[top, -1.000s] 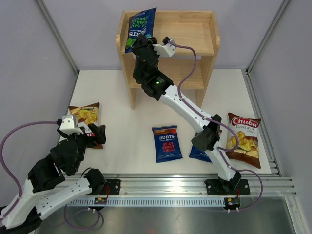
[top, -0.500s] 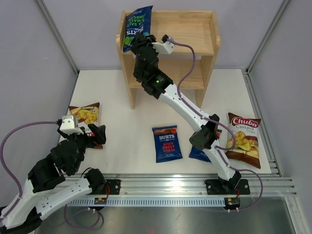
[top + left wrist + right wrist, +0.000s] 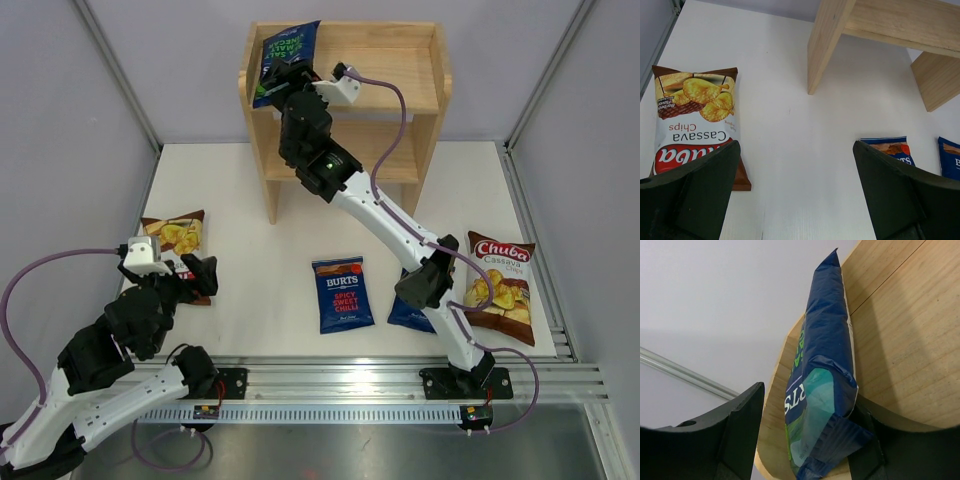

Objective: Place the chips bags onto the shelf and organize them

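Observation:
The green-accented BURTS bag (image 3: 285, 60) stands on edge at the left end of the wooden shelf's (image 3: 400, 70) top tier. My right gripper (image 3: 292, 82) is around its lower end. In the right wrist view the bag (image 3: 825, 365) lies against the right finger, with a gap of wood showing beside the left finger (image 3: 747, 420), so the jaws are open. My left gripper (image 3: 195, 275) is open and empty above the table, beside a Chuba bag (image 3: 178, 238) that also shows in the left wrist view (image 3: 695, 115). An orange-topped BURTS bag (image 3: 342, 293) lies flat mid-table.
A second BURTS bag (image 3: 405, 315) lies partly hidden under my right arm. A second Chuba bag (image 3: 500, 285) lies at the right, near the table's metal edge rail (image 3: 540, 230). The shelf's lower tier (image 3: 385, 150) holds nothing that shows.
My right gripper has opened around the green-accented bag on the top tier's left end. The left arm has not moved.

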Robot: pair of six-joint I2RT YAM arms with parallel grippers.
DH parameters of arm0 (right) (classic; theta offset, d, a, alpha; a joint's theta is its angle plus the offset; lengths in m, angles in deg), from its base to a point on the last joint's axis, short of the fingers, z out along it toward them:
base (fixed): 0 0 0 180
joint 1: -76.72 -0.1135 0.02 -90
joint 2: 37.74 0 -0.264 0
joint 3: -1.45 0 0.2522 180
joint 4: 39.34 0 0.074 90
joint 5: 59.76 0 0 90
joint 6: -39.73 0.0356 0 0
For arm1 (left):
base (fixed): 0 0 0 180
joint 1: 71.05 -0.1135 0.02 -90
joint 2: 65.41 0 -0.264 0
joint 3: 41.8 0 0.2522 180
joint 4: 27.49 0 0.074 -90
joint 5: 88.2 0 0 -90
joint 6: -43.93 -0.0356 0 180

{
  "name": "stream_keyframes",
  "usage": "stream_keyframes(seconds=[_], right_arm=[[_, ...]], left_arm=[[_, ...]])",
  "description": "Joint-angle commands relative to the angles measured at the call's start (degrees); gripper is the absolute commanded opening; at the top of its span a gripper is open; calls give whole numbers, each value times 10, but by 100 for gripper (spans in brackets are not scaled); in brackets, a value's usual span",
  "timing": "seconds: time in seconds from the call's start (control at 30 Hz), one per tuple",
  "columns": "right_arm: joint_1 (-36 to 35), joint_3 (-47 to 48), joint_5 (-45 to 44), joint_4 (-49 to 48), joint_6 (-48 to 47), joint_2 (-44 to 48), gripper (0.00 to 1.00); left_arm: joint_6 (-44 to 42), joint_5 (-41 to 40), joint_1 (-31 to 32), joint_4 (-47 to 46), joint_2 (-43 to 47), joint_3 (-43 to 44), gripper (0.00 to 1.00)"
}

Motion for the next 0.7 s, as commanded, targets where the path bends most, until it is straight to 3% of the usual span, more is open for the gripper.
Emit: stream_keyframes(seconds=[0.0,0.27,0.4,0.5,0.67], right_arm=[[26,-14,16,46,-54,35,67],[53,23,101,143,-152,39,71],[68,28,190,206,-159,46,76],[71,25,197,236,-168,51,79],[71,-4,169,247,-188,81,75]], left_arm=[[4,-15,-1,-17,-8,1,99],[5,-15,-1,-16,-9,1,99],[5,-13,-1,-15,-15,2,99],[17,-20,-1,-3,-22,8,99],[16,-17,-1,-4,-27,6,99]])
